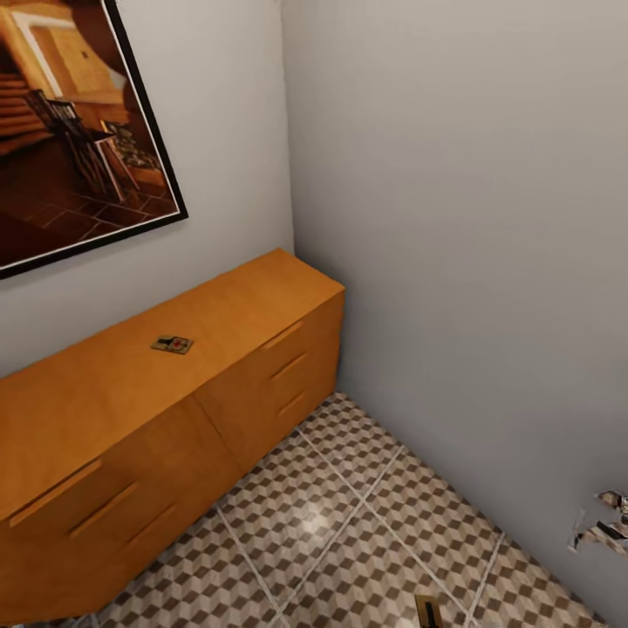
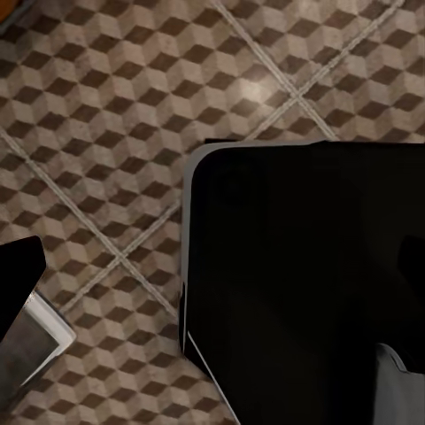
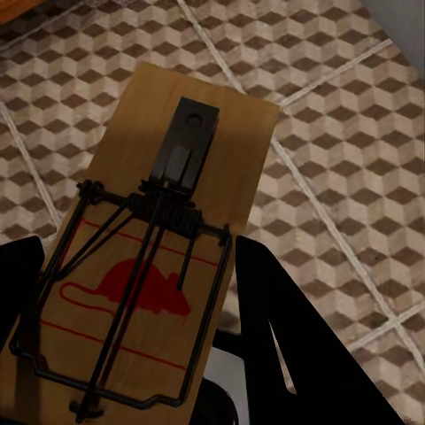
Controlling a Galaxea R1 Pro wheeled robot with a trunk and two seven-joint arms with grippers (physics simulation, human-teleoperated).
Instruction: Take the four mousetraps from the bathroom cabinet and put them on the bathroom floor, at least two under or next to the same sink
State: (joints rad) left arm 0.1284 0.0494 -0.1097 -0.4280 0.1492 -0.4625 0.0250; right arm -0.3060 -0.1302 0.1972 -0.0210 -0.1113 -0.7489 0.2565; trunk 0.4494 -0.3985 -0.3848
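One mousetrap (image 1: 173, 344) lies flat on top of the orange-brown cabinet (image 1: 262, 296), near the middle of its top. A second mousetrap (image 3: 155, 257), a tan board with black wire and a red mouse mark, hangs over the cube-patterned bathroom floor (image 3: 336, 133) with my right gripper (image 3: 142, 301) shut on its near end. A small tan piece (image 1: 427, 610) at the lower edge of the head view looks like that same trap. My left gripper (image 2: 133, 301) hovers over the floor (image 2: 106, 133) with tiles showing beside one dark finger (image 2: 18, 274). The sink is out of view.
The cabinet stands along the left wall under a large framed picture (image 1: 78, 131) and ends in the corner against the grey right wall (image 1: 480, 218). A ragged patch (image 1: 602, 523) shows low on that wall. A big black body (image 2: 301, 283) sits by my left gripper.
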